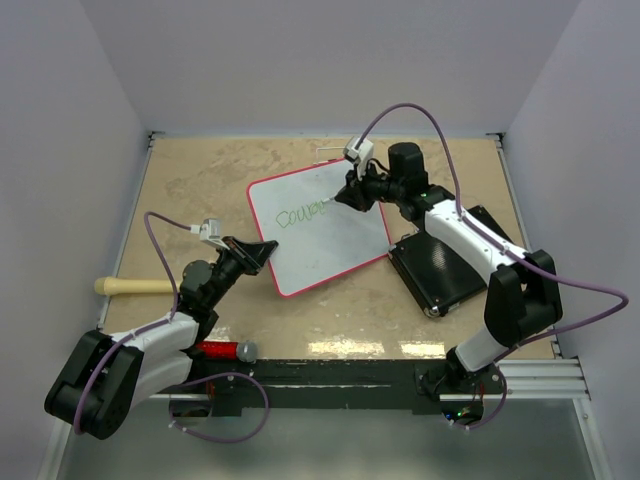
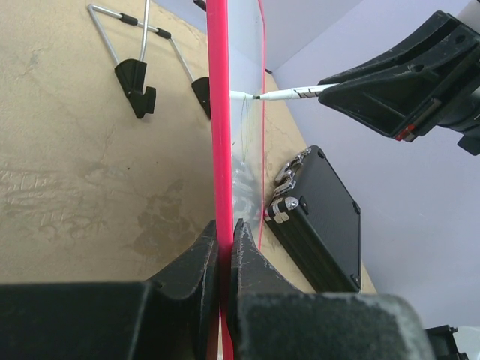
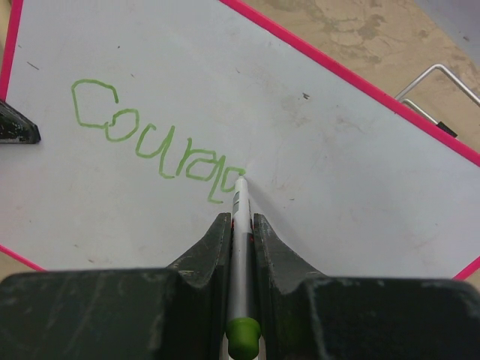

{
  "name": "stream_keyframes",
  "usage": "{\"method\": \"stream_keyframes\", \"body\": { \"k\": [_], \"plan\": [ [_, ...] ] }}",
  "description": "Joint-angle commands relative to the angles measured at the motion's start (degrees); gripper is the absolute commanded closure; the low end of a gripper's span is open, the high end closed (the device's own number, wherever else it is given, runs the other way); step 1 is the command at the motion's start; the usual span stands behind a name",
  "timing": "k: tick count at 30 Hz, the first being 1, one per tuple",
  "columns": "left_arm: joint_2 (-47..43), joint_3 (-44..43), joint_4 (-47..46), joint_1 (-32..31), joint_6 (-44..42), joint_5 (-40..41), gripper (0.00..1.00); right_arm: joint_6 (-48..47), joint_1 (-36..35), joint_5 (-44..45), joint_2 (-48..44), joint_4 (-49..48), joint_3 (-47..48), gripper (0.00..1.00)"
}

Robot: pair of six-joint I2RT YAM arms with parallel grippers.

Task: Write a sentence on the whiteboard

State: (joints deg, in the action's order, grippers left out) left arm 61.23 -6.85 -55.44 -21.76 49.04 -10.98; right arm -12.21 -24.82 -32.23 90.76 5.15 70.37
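Note:
The whiteboard (image 1: pixel 330 235), glossy white with a thin red rim, lies tilted in the middle of the table. Green letters (image 1: pixel 302 214) are written on its upper part. My left gripper (image 1: pixel 262 250) is shut on the board's left rim (image 2: pixel 220 150). My right gripper (image 1: pixel 350 196) is shut on a white marker (image 3: pixel 240 225) with a green end. The marker tip touches the board at the end of the green writing (image 3: pixel 157 142). The marker also shows in the left wrist view (image 2: pixel 281 94), touching the board's face.
A black rectangular case (image 1: pixel 445 265) lies right of the board, also in the left wrist view (image 2: pixel 322 217). A wire stand with black feet (image 2: pixel 139 75) sits behind the board. A thick red cylinder (image 1: pixel 218 350) and a tan stick (image 1: pixel 130 287) lie near the left arm.

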Motion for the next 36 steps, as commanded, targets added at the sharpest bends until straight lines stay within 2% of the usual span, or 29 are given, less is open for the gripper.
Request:
{"method": "stream_keyframes", "body": {
  "k": [1, 11, 27, 36],
  "plan": [
    [0.8, 1.0, 1.3, -0.6, -8.1, -4.4, 1.0, 0.3, 0.3, 1.3, 1.0, -1.5, 3.1, 1.0],
    [0.8, 0.9, 1.4, -0.7, -8.2, -4.0, 1.0, -1.1, 0.3, 0.4, 0.9, 0.4, 1.8, 1.0],
    [1.0, 0.9, 1.2, -0.6, -7.9, -3.6, 1.0, -6.2, -2.3, -2.8, -5.0, 6.5, -6.4, 1.0],
    [1.1, 1.1, 1.1, -0.6, -7.9, -3.9, 1.0, -2.3, -4.1, -1.1, -2.8, 3.8, -0.2, 1.0]
  ]
}}
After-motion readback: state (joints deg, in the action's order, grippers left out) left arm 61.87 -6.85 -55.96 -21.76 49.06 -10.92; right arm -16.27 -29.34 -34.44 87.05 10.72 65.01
